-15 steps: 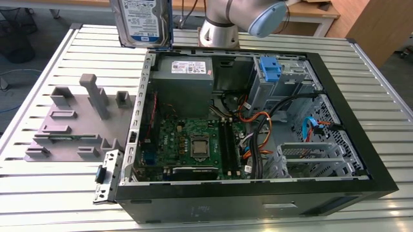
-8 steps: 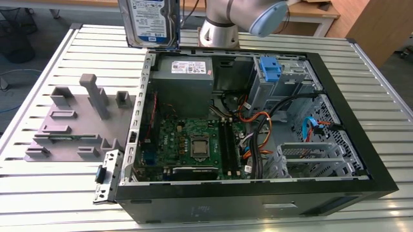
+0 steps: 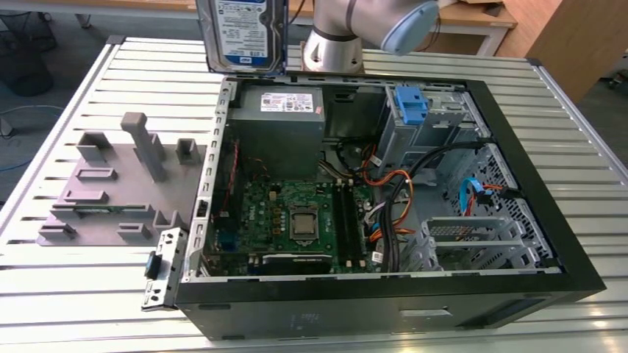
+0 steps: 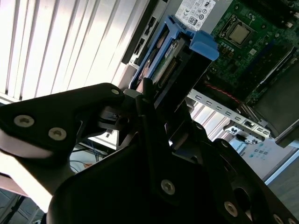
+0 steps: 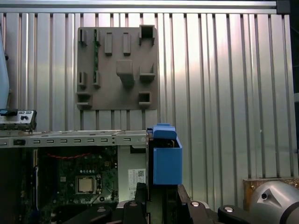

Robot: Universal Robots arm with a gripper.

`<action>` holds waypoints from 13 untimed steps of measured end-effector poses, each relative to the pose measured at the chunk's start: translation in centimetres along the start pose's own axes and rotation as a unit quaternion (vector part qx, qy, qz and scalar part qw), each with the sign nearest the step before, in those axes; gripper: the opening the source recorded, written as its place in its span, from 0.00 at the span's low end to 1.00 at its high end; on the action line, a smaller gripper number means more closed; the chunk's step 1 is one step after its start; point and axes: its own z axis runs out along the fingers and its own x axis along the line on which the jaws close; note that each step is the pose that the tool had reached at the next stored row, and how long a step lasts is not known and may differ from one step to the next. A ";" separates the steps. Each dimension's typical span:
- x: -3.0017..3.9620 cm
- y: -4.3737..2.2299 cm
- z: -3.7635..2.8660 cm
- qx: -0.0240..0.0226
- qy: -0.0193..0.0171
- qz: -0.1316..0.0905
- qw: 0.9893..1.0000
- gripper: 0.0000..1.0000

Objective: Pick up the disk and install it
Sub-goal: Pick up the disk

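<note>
The disk [image 3: 243, 33] hangs upright in the air, its white-and-blue label facing the exterior camera, above the table just behind the open computer case [image 3: 554, 250] at its far corner on the exterior view's left. In both wrist views its blue carrier [image 4: 187, 51] [image 5: 167, 158] juts out from between my black fingers. My gripper [image 4: 159, 100] [image 5: 159, 203] is shut on the disk's upper end. The first wrist view looks down past the disk onto the case's edge and the motherboard [image 5: 86, 184].
Inside the case sit a grey power supply [image 3: 279, 110], a blue bracket [image 3: 412, 103] in the drive bay, cables [image 3: 393, 191] and a metal cage [image 3: 471, 239]. A grey fixture block [image 3: 108, 191] lies on the slatted table [image 3: 59, 294], beside a small metal plate [image 3: 157, 276].
</note>
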 end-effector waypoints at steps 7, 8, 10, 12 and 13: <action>-0.07 -1.83 -0.07 0.000 0.000 0.000 1.000 0.35; -0.08 -2.10 -0.09 0.000 0.000 0.000 1.000 0.35; -0.10 -2.65 -0.10 0.000 0.000 0.000 1.000 0.35; -0.13 -3.20 -0.13 0.000 0.000 0.000 1.000 0.35; -0.14 -3.50 -0.14 0.000 0.000 0.000 1.000 0.35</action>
